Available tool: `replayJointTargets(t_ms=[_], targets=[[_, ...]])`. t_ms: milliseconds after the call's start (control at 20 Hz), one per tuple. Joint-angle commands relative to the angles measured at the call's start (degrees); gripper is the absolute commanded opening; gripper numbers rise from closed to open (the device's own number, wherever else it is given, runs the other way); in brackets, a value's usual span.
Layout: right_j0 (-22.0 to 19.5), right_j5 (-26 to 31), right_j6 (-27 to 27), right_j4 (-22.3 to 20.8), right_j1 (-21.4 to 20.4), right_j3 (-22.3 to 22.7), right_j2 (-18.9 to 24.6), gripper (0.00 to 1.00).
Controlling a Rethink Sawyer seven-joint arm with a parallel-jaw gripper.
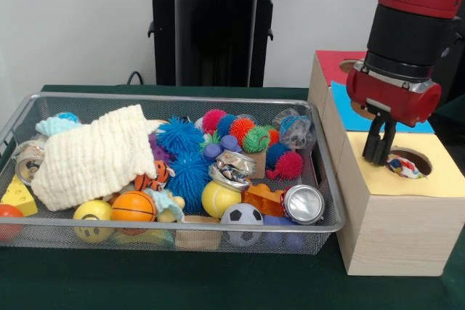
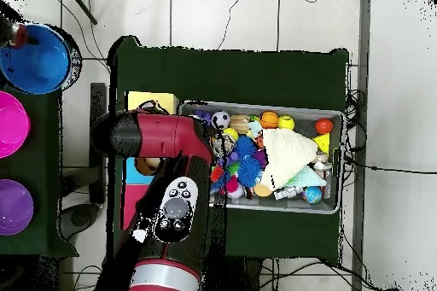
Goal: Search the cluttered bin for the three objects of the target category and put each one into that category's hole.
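Note:
The wire mesh bin [image 1: 174, 97] stands on the green table, full of balls, spiky toys and cans; it also shows in the overhead view [image 2: 335, 161]. I see no printed cloth in it. One white printed cloth [image 1: 404, 168] lies in the round hole of the yellow-panelled wooden box [image 1: 429, 176]. My gripper [image 1: 379, 156] hangs just above the hole's left edge, its fingers closed together and holding nothing. In the overhead view the arm [image 2: 175, 206] hides the gripper and most of the boxes; a corner of the yellow box [image 2: 152, 101] shows.
A cream waffle cloth [image 1: 94, 154] covers the bin's left part, with a mint-green cloth [image 1: 54, 126] behind it. The blue-panelled [image 1: 349, 114] and red-panelled [image 1: 333, 64] boxes stand behind the yellow one. Blue [image 2: 34, 59], pink [image 2: 8, 124] and purple [image 2: 13, 206] bowls stand on a side table.

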Motion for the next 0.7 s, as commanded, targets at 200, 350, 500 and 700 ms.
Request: replayJointTargets(t_ms=[200, 350, 500, 700], targets=[[0.69, 1.07, 7.01, 0.34, 2.24, 0.11, 1.68, 0.00], [0.77, 1.10, 7.18, 0.60, 2.40, -0.15, 1.75, 0.00], [1.00, 0.82, 7.55, 0.74, 2.03, 0.53, 1.55, 0.00], [1.63, 1.20, 8.54, 1.25, 2.57, -0.27, 1.23, 0.00]])
